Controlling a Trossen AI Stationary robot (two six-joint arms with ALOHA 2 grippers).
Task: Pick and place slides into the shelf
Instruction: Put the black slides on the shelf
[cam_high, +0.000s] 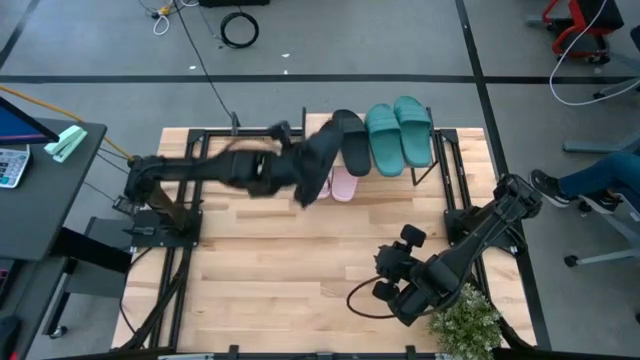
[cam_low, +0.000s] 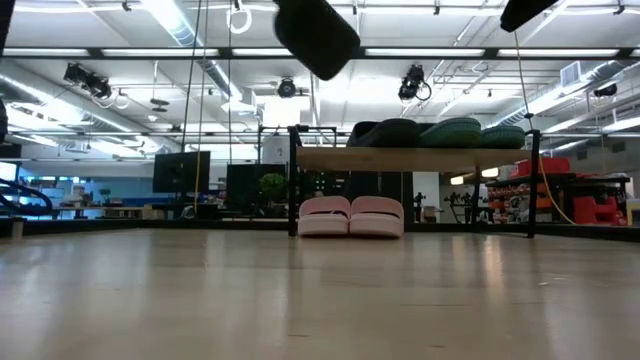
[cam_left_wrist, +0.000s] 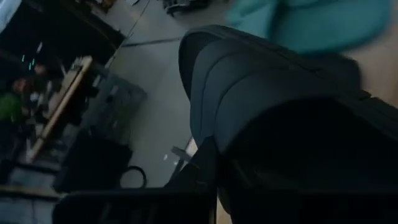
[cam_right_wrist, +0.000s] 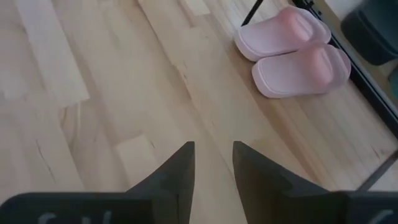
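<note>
- Black slide (cam_high: 318, 160) hangs from left gripper (cam_high: 300, 180), clenched on it, just at 9 o'clock of shelf (cam_high: 455, 150).
- Risk (est.): slide swings, knocks 2nd black slide (cam_high: 352, 140) off shelf top, or drops onto pink slides (cam_high: 342, 183) below.
- L arm: stretched level twd 3 o'clock.
- Right gripper (cam_right_wrist: 213, 163): fingers apart, empty, parked at 5 o'clock.

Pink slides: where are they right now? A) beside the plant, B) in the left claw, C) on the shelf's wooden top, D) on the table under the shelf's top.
D: in the low view the pink slides sit on the table beneath the shelf plank.
</note>
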